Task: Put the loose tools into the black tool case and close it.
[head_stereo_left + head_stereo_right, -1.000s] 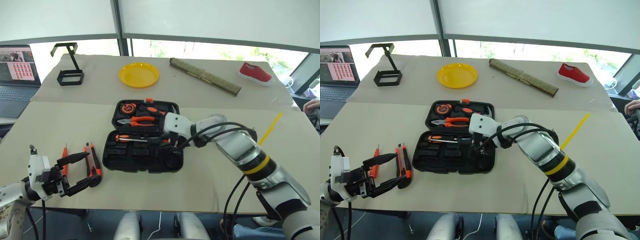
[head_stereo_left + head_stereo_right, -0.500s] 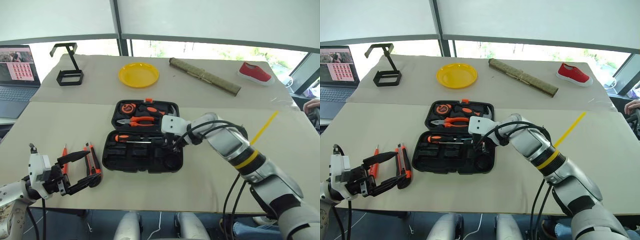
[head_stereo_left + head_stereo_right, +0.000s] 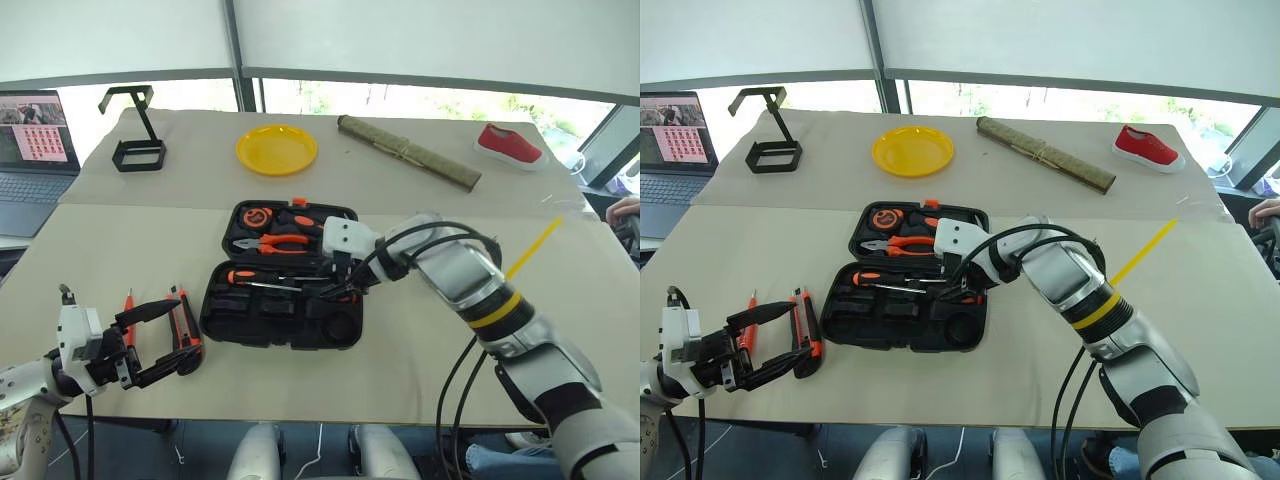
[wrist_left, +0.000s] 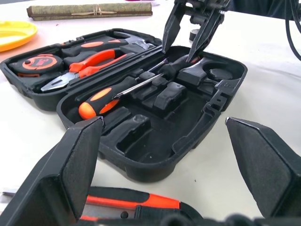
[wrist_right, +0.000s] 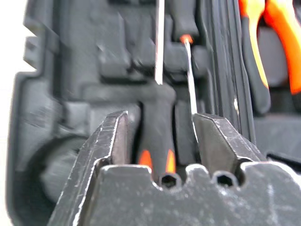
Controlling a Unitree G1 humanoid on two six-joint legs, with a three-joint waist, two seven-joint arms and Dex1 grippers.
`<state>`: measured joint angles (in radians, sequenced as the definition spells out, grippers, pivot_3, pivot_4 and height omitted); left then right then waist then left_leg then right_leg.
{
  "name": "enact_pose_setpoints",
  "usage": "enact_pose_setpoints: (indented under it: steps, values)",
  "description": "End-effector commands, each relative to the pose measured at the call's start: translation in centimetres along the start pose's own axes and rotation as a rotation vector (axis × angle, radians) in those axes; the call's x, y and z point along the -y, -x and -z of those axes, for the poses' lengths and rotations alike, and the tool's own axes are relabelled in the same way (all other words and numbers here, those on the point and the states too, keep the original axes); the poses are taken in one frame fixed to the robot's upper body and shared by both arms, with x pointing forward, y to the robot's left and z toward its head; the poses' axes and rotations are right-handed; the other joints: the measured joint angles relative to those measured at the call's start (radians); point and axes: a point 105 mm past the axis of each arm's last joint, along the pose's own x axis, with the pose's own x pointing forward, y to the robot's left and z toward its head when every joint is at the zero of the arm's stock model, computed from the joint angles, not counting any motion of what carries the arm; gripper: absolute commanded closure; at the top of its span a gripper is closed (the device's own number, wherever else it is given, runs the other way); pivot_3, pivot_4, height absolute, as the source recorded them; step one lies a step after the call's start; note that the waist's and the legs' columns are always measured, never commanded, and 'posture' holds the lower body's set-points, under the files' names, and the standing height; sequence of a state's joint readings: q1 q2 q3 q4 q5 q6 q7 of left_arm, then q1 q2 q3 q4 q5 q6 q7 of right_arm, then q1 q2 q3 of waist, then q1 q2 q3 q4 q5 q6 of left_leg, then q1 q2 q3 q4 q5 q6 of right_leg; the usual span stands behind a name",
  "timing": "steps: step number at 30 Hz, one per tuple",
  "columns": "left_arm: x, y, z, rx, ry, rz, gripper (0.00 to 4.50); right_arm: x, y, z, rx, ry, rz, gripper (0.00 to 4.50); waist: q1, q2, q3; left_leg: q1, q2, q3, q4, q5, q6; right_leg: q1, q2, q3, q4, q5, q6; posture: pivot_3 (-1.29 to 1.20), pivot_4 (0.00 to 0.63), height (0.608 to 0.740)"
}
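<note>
Inside the open black tool case (image 3: 282, 318), two screwdrivers (image 3: 262, 279) beneath the right gripper (image 3: 338, 287), jaws spread; left gripper (image 3: 165, 343) jaws spread too.

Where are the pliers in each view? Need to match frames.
Left eye: pliers mid-picture, in the case's far half.
Right eye: pliers left of centre, same half.
Left wrist: pliers beyond the screwdriver.
Right wrist: pliers' orange handles beside the screwdriver shafts.
Landmark: screwdriver.

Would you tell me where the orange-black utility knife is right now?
In the left eye view, the utility knife lies on the table left of the black tool case, between the left gripper's open fingers.
</note>
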<state>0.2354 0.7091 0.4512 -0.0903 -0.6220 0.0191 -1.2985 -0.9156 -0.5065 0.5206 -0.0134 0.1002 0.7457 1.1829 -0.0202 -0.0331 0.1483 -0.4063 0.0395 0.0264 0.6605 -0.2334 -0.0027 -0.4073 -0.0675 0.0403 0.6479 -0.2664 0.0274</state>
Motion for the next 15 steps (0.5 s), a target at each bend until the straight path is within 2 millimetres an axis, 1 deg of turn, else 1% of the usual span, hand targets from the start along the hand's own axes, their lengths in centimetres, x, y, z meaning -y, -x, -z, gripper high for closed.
enact_pose_setpoints:
  steps: [1,3,7,9,12,15]
  values:
    - [-0.4,0.0,-0.4,0.002,-0.037,0.000,0.00,0.6,1.4,-2.2,0.116,0.020,0.037,2.13,0.001,0.000,0.000,0.000,0.000,0.000,0.000,0.000,0.000,0.000,0.000,0.000,0.000,0.000,0.000,0.00,0.150,0.740]
    - [-0.6,-0.1,-0.3,0.003,-0.037,0.002,0.00,0.6,0.7,-1.9,0.152,0.004,0.050,2.61,0.001,0.000,0.000,0.000,0.000,0.000,0.000,0.000,0.000,0.000,0.000,0.000,0.000,0.000,0.000,0.00,0.150,0.740]
    - [-0.6,-0.4,-0.3,0.007,-0.037,0.017,0.00,0.9,-1.3,-0.7,0.192,-0.025,0.112,3.97,0.001,-0.001,0.000,0.000,0.000,0.001,0.000,0.000,0.000,0.000,0.000,0.000,0.000,0.000,0.000,0.00,0.150,0.740]
    - [-0.7,-0.3,-0.3,0.006,-0.038,0.020,0.00,1.1,-2.0,-0.1,0.182,-0.043,0.131,4.45,0.001,0.000,0.000,0.000,0.000,0.001,0.000,0.000,0.000,0.000,0.000,0.000,0.000,0.000,0.000,0.00,0.150,0.740]
    - [-0.8,-0.2,-0.3,-0.001,-0.042,0.024,0.00,1.0,-3.1,1.0,0.157,-0.074,0.144,4.45,0.000,0.000,0.000,0.000,0.000,0.001,0.000,0.000,0.000,-0.001,0.000,0.000,0.001,0.000,0.000,0.00,0.150,0.740]
    - [-0.8,-0.1,-0.5,-0.004,-0.045,0.027,0.00,0.9,-3.6,1.8,0.133,-0.076,0.148,4.45,-0.001,0.000,0.000,0.000,0.000,0.001,0.000,0.000,0.000,-0.001,0.000,0.000,0.001,0.000,0.000,0.00,0.150,0.740]
